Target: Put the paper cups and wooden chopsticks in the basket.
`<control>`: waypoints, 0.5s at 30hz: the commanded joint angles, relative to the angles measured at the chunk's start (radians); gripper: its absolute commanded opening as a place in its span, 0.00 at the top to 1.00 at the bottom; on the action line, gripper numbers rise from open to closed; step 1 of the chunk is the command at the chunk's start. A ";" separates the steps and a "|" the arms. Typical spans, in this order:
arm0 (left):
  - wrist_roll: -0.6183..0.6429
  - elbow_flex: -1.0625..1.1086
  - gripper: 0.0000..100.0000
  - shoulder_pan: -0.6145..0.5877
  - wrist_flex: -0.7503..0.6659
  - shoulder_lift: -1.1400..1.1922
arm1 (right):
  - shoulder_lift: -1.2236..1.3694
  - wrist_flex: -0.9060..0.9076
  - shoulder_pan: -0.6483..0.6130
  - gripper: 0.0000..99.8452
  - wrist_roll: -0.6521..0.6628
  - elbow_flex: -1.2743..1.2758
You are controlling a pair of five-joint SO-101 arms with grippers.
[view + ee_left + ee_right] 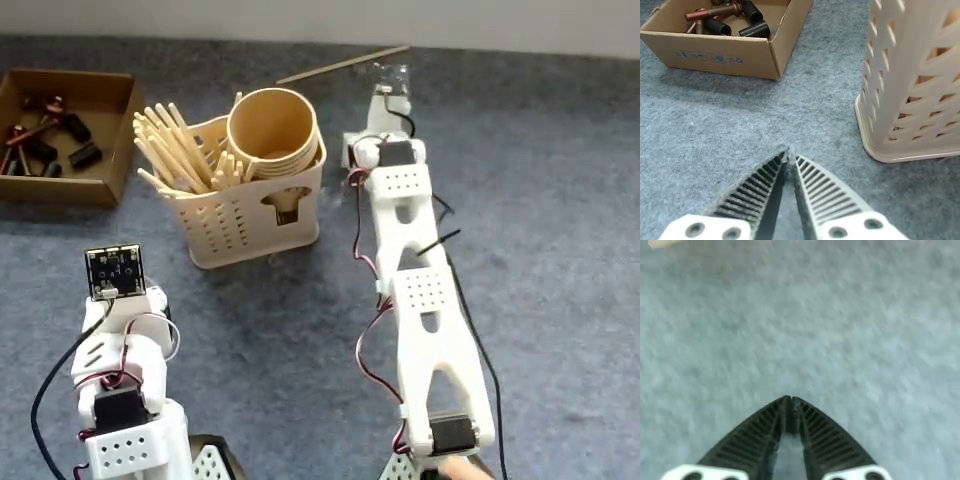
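The cream slotted basket [255, 215] stands mid-table. It holds a stack of paper cups [273, 130] and a bundle of wooden chopsticks [175, 150]. One more chopstick [345, 63] lies on the grey carpet beyond the basket, near the far edge. My right gripper [390, 78] is stretched out far, just short of that chopstick's right end; in its wrist view the right gripper [789, 399] is shut and empty over bare carpet. My left gripper [789, 156] is shut and empty, low over the carpet, with the basket [910, 100] a little ahead and to one side.
A cardboard box [65, 135] with dark bolts and parts sits at the far left, also seen as the box [725, 47] ahead of the left gripper. Grey carpet covers the table. A pale strip [670, 242] shows at the edge of the right wrist view.
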 commanded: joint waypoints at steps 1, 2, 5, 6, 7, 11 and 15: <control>-0.008 0.013 0.99 0.018 -0.044 -0.004 | -0.140 0.193 0.019 0.99 0.014 -0.104; -0.008 0.013 0.99 0.018 -0.044 -0.004 | -0.162 0.237 0.019 0.99 0.014 -0.104; -0.008 0.013 0.99 0.018 -0.044 -0.004 | -0.208 0.335 0.031 0.99 0.014 -0.104; -0.008 0.013 0.99 0.018 -0.044 -0.004 | -0.220 0.358 0.038 0.99 0.014 -0.104; -0.008 0.013 0.99 0.018 -0.044 -0.004 | -0.231 0.384 0.041 0.99 0.014 -0.104; -0.008 0.013 0.99 0.018 -0.044 -0.004 | -0.282 0.510 0.054 0.99 0.018 -0.104; -0.008 0.013 0.99 0.018 -0.044 -0.004 | -0.311 0.519 0.090 0.99 0.133 -0.104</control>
